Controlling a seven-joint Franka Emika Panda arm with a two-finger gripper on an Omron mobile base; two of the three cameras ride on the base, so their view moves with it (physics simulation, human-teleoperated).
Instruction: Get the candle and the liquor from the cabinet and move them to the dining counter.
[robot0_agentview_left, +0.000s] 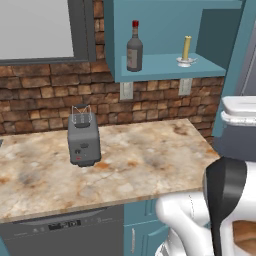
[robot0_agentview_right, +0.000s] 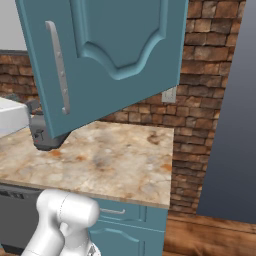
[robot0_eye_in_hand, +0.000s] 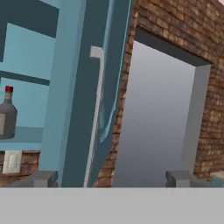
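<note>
Cabinet door open; gripper released, holding nothing.
Bottle and candle stand upright on shelf; a careless reach could topple either, or clip the door.

place: home kitchen, rendered
evidence: toaster on marbled countertop, dishwasher below, teal wall cabinet, brick wall

Cabinet, door swung open: liquor bottle left on shelf, candle right. Below, counter: toaster at left, dishwasher underneath.
</note>
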